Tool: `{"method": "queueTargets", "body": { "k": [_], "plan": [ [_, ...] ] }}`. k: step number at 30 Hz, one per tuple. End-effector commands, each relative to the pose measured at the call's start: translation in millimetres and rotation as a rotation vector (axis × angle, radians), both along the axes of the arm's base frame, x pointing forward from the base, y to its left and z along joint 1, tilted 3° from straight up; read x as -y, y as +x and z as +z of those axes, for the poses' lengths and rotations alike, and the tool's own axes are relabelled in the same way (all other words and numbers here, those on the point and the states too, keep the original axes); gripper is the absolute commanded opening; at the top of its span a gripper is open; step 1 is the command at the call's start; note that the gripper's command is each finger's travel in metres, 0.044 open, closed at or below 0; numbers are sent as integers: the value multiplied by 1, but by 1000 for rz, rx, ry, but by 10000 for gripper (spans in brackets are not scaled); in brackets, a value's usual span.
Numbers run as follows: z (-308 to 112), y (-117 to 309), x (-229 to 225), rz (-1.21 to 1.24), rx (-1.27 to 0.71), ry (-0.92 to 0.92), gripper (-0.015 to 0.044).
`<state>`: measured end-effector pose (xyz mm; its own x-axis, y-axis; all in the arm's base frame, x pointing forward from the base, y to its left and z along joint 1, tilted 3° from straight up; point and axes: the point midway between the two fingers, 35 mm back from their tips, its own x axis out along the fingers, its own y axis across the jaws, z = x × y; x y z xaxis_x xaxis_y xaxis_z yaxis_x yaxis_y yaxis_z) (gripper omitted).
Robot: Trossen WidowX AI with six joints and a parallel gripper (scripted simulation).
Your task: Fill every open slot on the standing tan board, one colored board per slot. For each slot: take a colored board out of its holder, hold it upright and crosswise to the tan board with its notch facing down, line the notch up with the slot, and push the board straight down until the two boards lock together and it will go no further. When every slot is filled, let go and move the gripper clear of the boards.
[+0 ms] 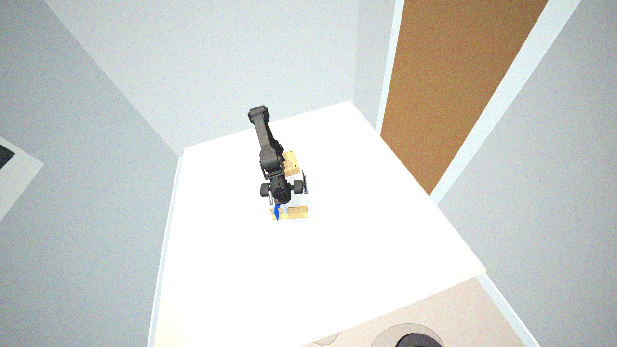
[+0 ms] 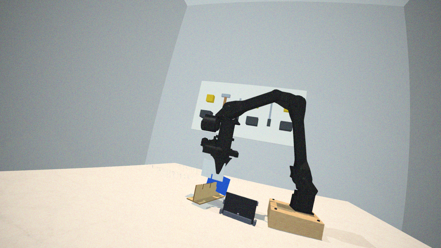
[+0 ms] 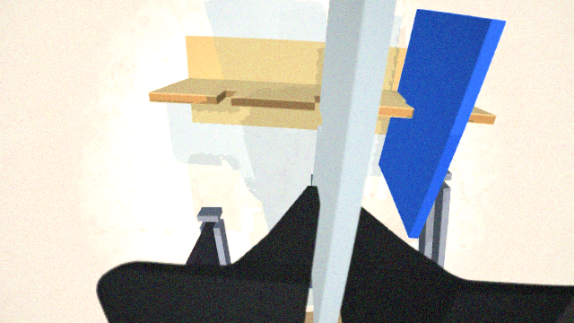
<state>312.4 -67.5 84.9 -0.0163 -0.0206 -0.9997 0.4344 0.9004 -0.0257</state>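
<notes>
Pale grey walls rise around a cream table top (image 1: 345, 241) (image 2: 108, 200), and the standing tan board (image 1: 297, 212) (image 2: 205, 192) (image 3: 273, 91), the landmark here, stands on it by its flat foot. Above that landmark hangs the light grey-blue board (image 1: 284, 208) (image 2: 212, 169) (image 3: 347, 135), pinched narrowly between the fingertips of the gripper (image 1: 281, 202) (image 2: 218, 172) (image 3: 321, 196). It is upright, its long axis running crosswise to the landmark, and its lower edge looks to be just over the landmark's top edge, on the side nearer the blue board (image 1: 276, 212) (image 2: 222, 185) (image 3: 437, 121), which already crosses the landmark near one end. The coming move turns on this: the slot beside the blue board probably lies almost straight below, so a small alignment and then a plumb descent seem called for. Whether notch and slot are truly in line cannot be told. The arm arches out from its wooden base (image 1: 292, 170) (image 2: 294, 226), with wrist and fingers pointing down. Between base and landmark, the black board (image 1: 304, 181) (image 2: 239, 205) (image 3: 204, 247) stands in its holder, its slot presumably the one farther from the blue board.
</notes>
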Motion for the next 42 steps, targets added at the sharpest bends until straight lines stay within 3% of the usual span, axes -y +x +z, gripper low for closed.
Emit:
{"method": "queueTargets", "body": {
  "k": [1,42],
  "plan": [
    [-3,0,0,-3,-3,-1,0],
    [-25,0,1,-3,-4,-1,0]
  ]
}}
